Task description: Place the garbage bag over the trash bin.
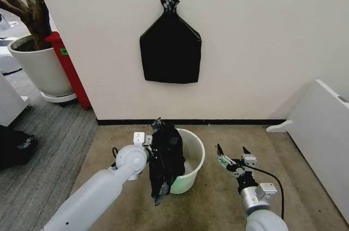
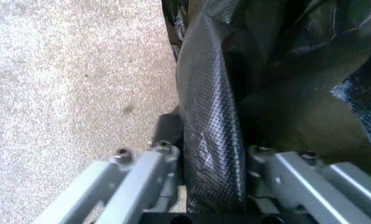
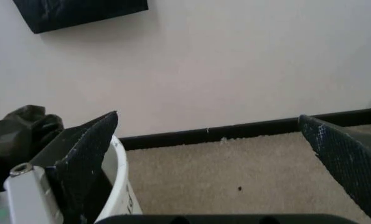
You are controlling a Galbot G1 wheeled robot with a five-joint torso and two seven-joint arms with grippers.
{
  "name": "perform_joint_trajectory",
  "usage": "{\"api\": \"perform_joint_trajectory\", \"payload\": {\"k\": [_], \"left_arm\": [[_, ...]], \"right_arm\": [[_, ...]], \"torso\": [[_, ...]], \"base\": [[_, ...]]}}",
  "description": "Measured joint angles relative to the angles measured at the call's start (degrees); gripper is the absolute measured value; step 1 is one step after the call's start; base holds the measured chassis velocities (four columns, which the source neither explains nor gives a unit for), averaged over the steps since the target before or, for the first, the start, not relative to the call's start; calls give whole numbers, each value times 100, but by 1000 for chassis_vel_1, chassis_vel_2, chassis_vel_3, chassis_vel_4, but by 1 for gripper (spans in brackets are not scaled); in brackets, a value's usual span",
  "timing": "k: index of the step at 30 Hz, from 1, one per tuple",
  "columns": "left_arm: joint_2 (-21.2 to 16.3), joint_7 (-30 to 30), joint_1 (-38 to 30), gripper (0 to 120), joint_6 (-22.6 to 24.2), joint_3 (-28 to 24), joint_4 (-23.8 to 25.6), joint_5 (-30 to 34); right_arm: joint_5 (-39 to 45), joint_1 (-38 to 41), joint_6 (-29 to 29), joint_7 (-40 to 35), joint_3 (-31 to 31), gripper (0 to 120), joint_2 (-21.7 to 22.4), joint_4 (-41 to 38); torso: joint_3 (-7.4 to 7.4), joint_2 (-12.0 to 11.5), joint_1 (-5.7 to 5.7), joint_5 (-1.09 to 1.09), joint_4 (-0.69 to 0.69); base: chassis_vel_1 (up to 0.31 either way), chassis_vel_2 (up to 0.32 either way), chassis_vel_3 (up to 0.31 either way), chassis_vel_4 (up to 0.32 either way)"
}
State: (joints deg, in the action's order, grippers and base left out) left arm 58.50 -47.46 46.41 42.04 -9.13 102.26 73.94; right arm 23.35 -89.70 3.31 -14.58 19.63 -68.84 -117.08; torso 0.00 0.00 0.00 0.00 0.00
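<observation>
The left gripper (image 1: 154,143) was clamped on the garbage bag (image 1: 165,160), which hung over the near-left rim of the trash bin (image 1: 193,157) on the carpet, while the right gripper (image 1: 233,154) stood spread wide and empty just beside the bin; no legible writing appeared.
</observation>
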Motion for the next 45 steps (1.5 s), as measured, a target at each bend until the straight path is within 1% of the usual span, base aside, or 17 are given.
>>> {"api": "perform_joint_trajectory", "payload": {"k": [2, 5, 7, 12, 18, 21, 24, 25, 26, 30, 32, 34, 35, 36, 37, 40, 45], "left_arm": [[-8, -57, 13, 6, -21, -2, 29, 33], [-10, -91, 22, 3, -70, -4, 52, 45], [-71, -126, 55, 3, -316, -7, 141, 48], [-127, -147, 99, 3, -480, 35, 261, 37], [-251, -111, 163, 2, -865, 102, 540, -89], [-392, 198, 176, 2, -1153, 120, 697, -483], [-555, 626, 176, 2, -1546, 133, 797, -1169], [-581, 707, 174, 2, -1624, 138, 815, -1301], [-581, 707, 174, 2, -1624, 138, 815, -1301], [-678, 1056, 164, 2, -2000, 142, 843, -1948], [-709, 1207, 156, 2, -2182, 141, 840, -2164], [-731, 1298, 153, 2, -2291, 141, 845, -2265], [-731, 1298, 153, 2, -2291, 141, 845, -2265], [-734, 1321, 153, 2, -2324, 141, 854, -2304], [-736, 1351, 153, 2, -2358, 147, 868, -2373], [-733, 1411, 145, 2, -2417, 168, 880, -2551], [-731, 1484, 136, 2, -2465, 193, 894, -2707]], "right_arm": [[0, 16, -8, -16, -4, 100, 8, 12], [2, 25, -16, -29, -4, 100, 12, 13], [102, 67, -117, -123, 18, 100, 44, -22], [282, 123, -232, -286, 51, 100, 94, -136], [838, 229, -536, -694, 6, 100, 269, -604], [1384, 456, -776, -1016, -130, 100, 470, -986], [2194, 879, -999, -1325, -377, 100, 758, -1409], [2430, 1012, -1046, -1393, -477, 100, 838, -1502], [2430, 1012, -1046, -1393, -477, 100, 838, -1502], [3537, 2006, -1245, -1705, -1199, 100, 1149, -1790], [3929, 2771, -1267, -1927, -1785, 100, 1268, -1766], [4101, 3476, -1267, -2054, -2397, 100, 1333, -1546], [4101, 3476, -1267, -2054, -2397, 100, 1333, -1546], [4129, 3741, -1265, -2080, -2599, 100, 1334, -1436], [4182, 4127, -1288, -2122, -2850, 100, 1293, -1260], [4472, 4783, -1464, -2447, -3196, 100, 1048, -923], [4958, 5203, -1597, -3083, -3340, 100, 727, -592]], "torso": [[0, 0, 0, 0, 0], [0, 0, 0, -3, -1], [1, 0, 0, -1, -1], [2, 0, 0, 0, -1], [2, -1, 0, 1, 0], [1, -1, 0, 0, -1], [1, -1, 0, 0, 0], [1, -1, 0, 0, 0], [1, -1, 0, 0, 0], [1, -1, 0, -1, -1], [1, 0, 0, 0, 1], [1, -1, 0, -1, 1], [1, -1, 0, -1, 1], [1, -1, 0, 0, 2], [1, -1, 0, -1, 0], [1, -1, 0, -1, 1], [1, -1, 0, -1, 1]], "base": [[0, 0, 0, 0], [0, 0, 0, 0], [0, 0, 0, 0], [0, 0, 0, 0], [0, 0, 0, 0], [0, 0, 0, 0], [0, 0, 0, 0], [0, 0, 0, 0], [0, 0, 0, 0], [0, 0, 0, 0], [0, 0, 0, 0], [0, 0, 0, 0], [0, 0, 0, 0], [0, 0, 0, 0], [0, 0, 0, 0], [0, 0, 0, 0], [0, 0, 0, 0]]}}
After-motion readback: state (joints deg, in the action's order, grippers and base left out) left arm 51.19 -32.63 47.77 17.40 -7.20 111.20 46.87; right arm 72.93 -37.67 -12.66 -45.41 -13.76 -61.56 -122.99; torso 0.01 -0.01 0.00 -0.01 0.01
